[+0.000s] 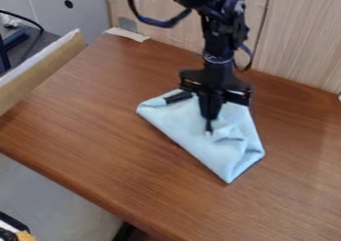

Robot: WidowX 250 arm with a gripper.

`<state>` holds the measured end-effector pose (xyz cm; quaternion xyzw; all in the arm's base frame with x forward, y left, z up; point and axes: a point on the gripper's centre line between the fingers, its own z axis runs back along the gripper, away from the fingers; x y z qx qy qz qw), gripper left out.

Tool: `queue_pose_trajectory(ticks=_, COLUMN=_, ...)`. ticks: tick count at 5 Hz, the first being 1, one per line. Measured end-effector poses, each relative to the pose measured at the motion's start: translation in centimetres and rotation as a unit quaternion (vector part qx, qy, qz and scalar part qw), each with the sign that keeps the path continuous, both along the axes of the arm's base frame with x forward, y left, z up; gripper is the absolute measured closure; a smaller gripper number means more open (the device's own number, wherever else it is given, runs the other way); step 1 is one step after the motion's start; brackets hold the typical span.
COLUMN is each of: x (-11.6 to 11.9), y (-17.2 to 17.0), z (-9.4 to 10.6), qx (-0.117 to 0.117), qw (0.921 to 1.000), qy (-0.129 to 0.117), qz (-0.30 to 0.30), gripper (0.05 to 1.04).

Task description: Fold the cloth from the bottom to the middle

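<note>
The light blue cloth (183, 123) lies on the brown wooden counter (86, 135), right of the middle and nearer the back than the front. Its long lower-left edge slants from a rounded left corner down to a pointed near corner; a short edge climbs to the right corner. A raised, creased flap sits on top, inside those edges. The black hand (210, 129) points down onto the cloth beside that flap; whether it is wide, narrow or holding fabric, I cannot tell. A black stick-shaped thing (178, 97) is at the cloth's upper-left part, just beside the arm.

A broad strip of wood surface runs between the cloth and the counter's front edge, with more to its left and right. Behind, pale wood panels (296, 41) bound the counter; a whitish strip (126, 34) lies at its far left corner, and a tan-edged board (50, 68) stands along the left.
</note>
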<state>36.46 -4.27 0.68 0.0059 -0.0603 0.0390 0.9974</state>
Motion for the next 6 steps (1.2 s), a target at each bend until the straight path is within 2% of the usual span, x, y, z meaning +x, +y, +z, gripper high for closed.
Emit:
queue_pose_trajectory(ticks=2, x=0.3, y=-0.1, z=-0.6, qx=0.000, qw=1.0000, qy=0.006, qz=-0.008, gripper=1.004)
queue_pose_trajectory(ticks=3, x=0.2, y=-0.2, z=-0.7, qx=-0.003, qw=0.9998, qy=0.010, qz=-0.017, gripper=0.855)
queue_pose_trajectory(ticks=4, x=-0.1, y=0.2, z=-0.8, qx=0.000, qw=0.9998, qy=0.014, qz=-0.014, gripper=0.598)
queue_pose_trajectory(ticks=5, x=-0.4, y=0.3, z=-0.4, qx=0.002, qw=0.9998, qy=0.013, qz=-0.015, gripper=0.294)
queue_pose_trajectory(ticks=6, x=-0.5, y=0.1, z=0.7, qx=-0.003, qw=0.9998, qy=0.003, qz=-0.019, gripper=0.087)
